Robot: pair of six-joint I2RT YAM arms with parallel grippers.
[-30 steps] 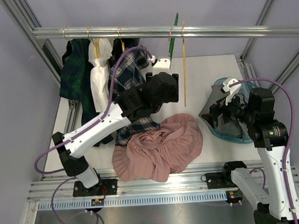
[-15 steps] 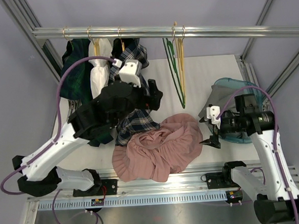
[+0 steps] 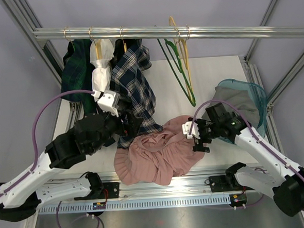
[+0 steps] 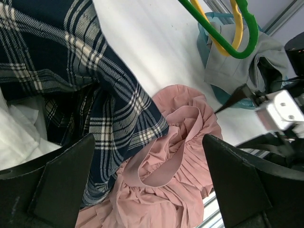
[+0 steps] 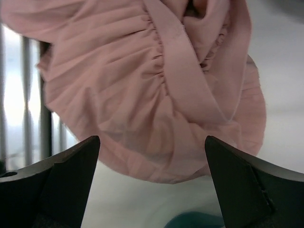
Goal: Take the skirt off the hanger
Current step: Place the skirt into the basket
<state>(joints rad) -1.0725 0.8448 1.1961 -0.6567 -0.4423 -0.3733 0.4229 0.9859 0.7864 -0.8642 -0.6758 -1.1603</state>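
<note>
Pink skirt (image 3: 159, 155) lies crumpled on the table (image 3: 212, 79), off the green hanger (image 3: 178, 73). Soft, light and floppy, it is best pinched at the waistband. Left claw (image 3: 129, 123) and right claw (image 3: 197, 137) both gape empty.

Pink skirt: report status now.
Left gripper and right gripper open, empty. Pink skirt heaped on table, off the green hanger. Plaid garment overlaps its edge.

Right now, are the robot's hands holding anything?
No. The left gripper and the right gripper are both open with nothing between their fingers; the pink skirt lies loose on the table.
</note>
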